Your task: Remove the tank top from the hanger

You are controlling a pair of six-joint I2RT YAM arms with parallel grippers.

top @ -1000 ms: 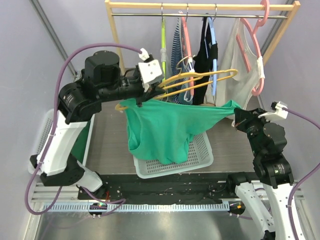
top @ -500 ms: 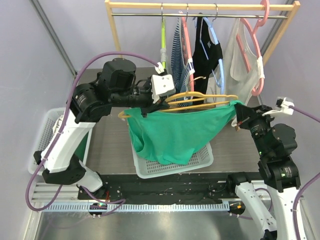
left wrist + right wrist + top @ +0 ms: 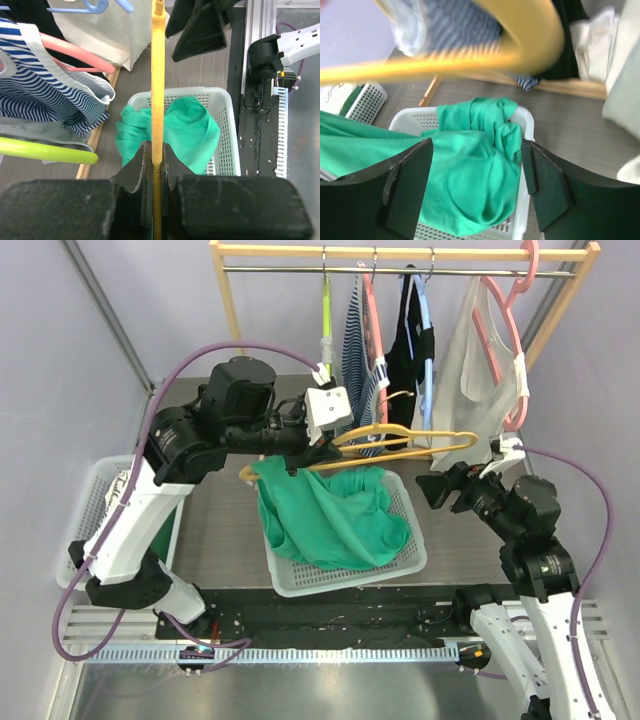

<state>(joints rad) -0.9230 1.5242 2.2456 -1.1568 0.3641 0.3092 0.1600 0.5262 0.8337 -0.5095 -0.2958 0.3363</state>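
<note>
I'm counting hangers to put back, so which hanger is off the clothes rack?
The yellow hanger. It alone is clamped in the left gripper, held out over the table, while every other hanger hangs on the clothes rack.

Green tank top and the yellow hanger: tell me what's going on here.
The left gripper is shut on the yellow hanger, holding it above the white basket. The green tank top hangs from the hanger's end near that gripper and slumps into the basket. The right gripper is open and empty, off to the basket's side.
</note>
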